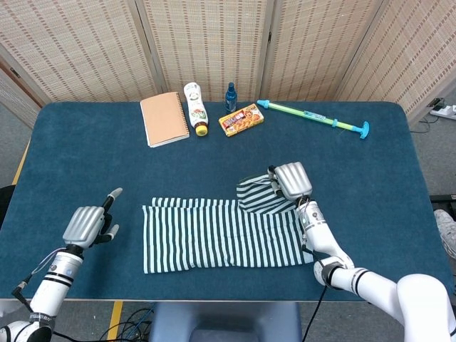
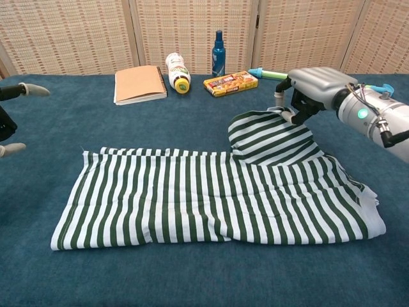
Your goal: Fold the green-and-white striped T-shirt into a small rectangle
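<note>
The green-and-white striped T-shirt lies flat as a wide band on the blue table, near its front edge. One sleeve rises from its back right part. My right hand holds the top edge of that sleeve and lifts it off the cloth, towards the back of the table. My left hand hovers left of the shirt, apart from it, one finger stretched out and nothing in it.
Along the back edge lie a tan notebook, a white bottle, a small blue bottle, an orange snack box and a long green-and-blue water squirter. A woven screen stands behind the table.
</note>
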